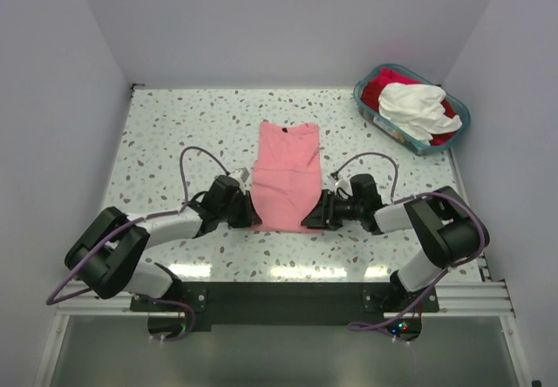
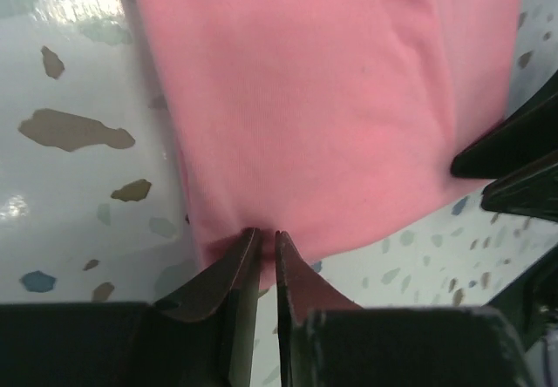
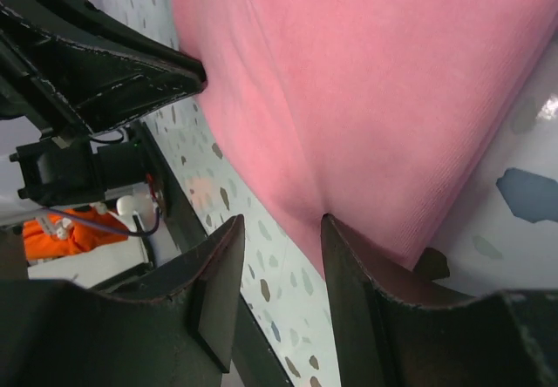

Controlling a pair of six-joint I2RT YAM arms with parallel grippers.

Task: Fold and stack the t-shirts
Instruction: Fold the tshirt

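Note:
A salmon-pink t-shirt (image 1: 286,176), folded into a long narrow strip, lies flat in the middle of the table with its dark neck tag at the far end. My left gripper (image 1: 253,219) is at the shirt's near left corner. In the left wrist view it (image 2: 266,237) is shut on the pink hem (image 2: 331,108). My right gripper (image 1: 310,222) is at the near right corner. In the right wrist view it (image 3: 282,221) is open, one fingertip (image 3: 330,223) pressing against the pink cloth (image 3: 375,82) and the other over bare table. A white t-shirt (image 1: 417,106) and a red t-shirt (image 1: 377,86) lie in the basket.
The teal-blue basket (image 1: 377,118) stands at the back right corner. The speckled table (image 1: 174,134) is walled on the left, right and far sides. The right gripper's dark fingers (image 2: 514,156) show in the left wrist view. The left gripper (image 3: 105,73) shows in the right wrist view.

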